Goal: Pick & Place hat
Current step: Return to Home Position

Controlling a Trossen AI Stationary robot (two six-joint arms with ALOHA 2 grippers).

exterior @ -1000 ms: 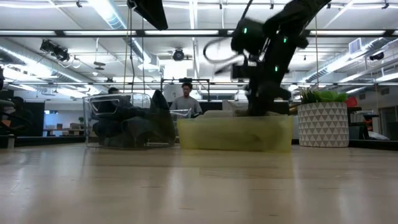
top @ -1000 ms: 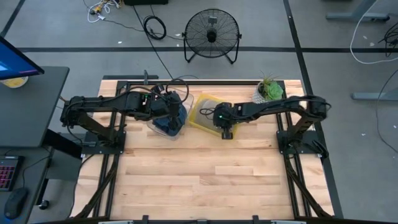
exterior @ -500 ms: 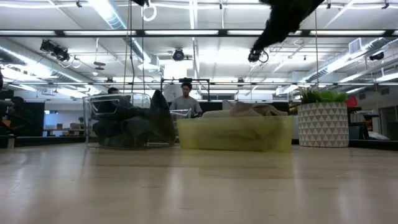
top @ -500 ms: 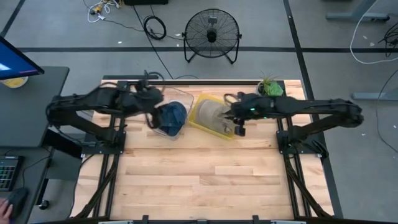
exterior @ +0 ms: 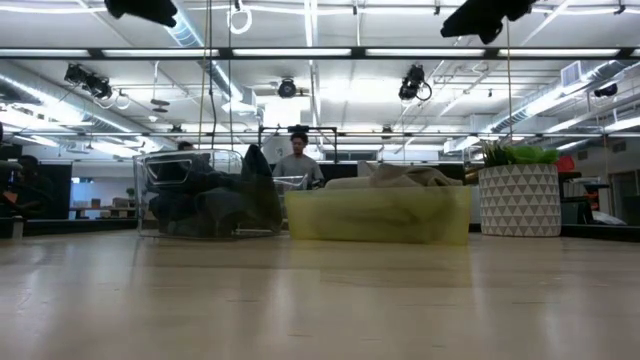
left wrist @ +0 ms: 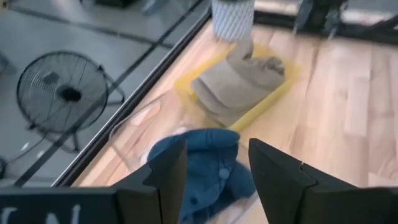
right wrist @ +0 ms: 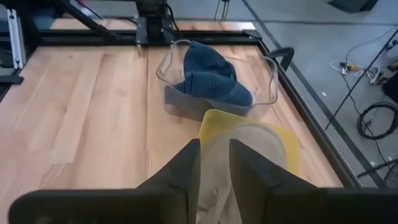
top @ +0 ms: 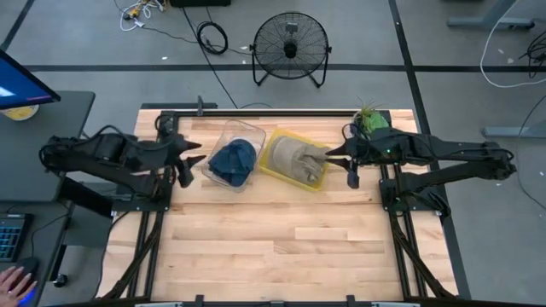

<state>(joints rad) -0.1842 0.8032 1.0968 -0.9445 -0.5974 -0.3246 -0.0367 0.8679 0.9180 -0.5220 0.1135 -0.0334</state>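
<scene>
Half a second back the right gripper (right wrist: 214,149) hung over the right edge of the yellow bin (top: 275,139) and the left gripper (left wrist: 214,155) sat at the left wall of the clear bin (top: 247,128). Both have since drawn outward and clear of the bins. In the low view only dark tips of the two arms show at the top edge. The bins have not shifted.

The near half of the bench (top: 281,247) carries nothing. In the upper middle of the high view the two bins stand side by side, touching or nearly so. The clear bin, on the left, holds a blue cap (top: 233,160). The yellow bin, on the right, holds the brown caps (top: 294,156), heaped above its rim. A potted plant (top: 371,122) stands at the bench's upper right corner, and a fan (top: 291,47) on the floor beyond.

The left arm stretches in from the left frame edge, its gripper just left of the clear bin, fingers partly open and empty. The right arm reaches in from the right, its gripper just right of the yellow bin, fingers slightly parted, holding nothing.
</scene>
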